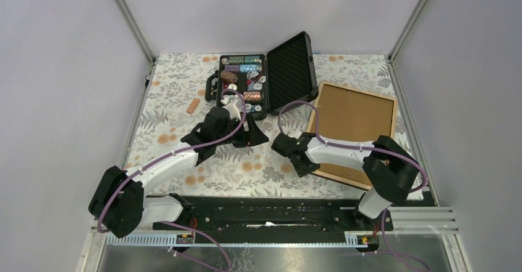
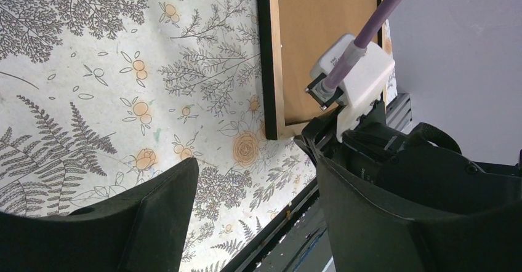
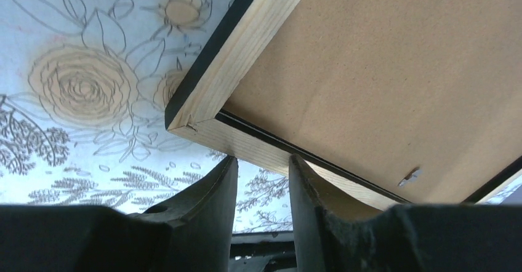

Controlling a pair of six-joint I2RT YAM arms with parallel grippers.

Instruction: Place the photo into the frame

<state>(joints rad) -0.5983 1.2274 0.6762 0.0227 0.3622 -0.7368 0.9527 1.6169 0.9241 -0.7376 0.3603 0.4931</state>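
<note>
The frame (image 1: 324, 109) lies back side up on the right of the table, with light wood rails around a brown backing board (image 1: 354, 121). My right gripper (image 1: 301, 161) is at its near left corner. In the right wrist view its fingertips (image 3: 229, 164) reach the wood rail (image 3: 246, 56), and the narrow gap between the jaws (image 3: 261, 159) shows tablecloth and the dark rail at the table's front edge. My left gripper (image 1: 252, 135) hovers open over the cloth at mid-table, its jaws (image 2: 252, 161) wide with nothing in them. The frame's black outer edge (image 2: 263, 56) shows in the left wrist view. The photo is out of view.
An open black case of poker chips (image 1: 289, 69) stands at the back centre, just behind the left gripper. A small tan piece (image 1: 193, 105) lies at the back left. The right arm's wrist (image 2: 394, 161) is close beside the left gripper. A metal tab (image 3: 409, 175) sits on the backing board.
</note>
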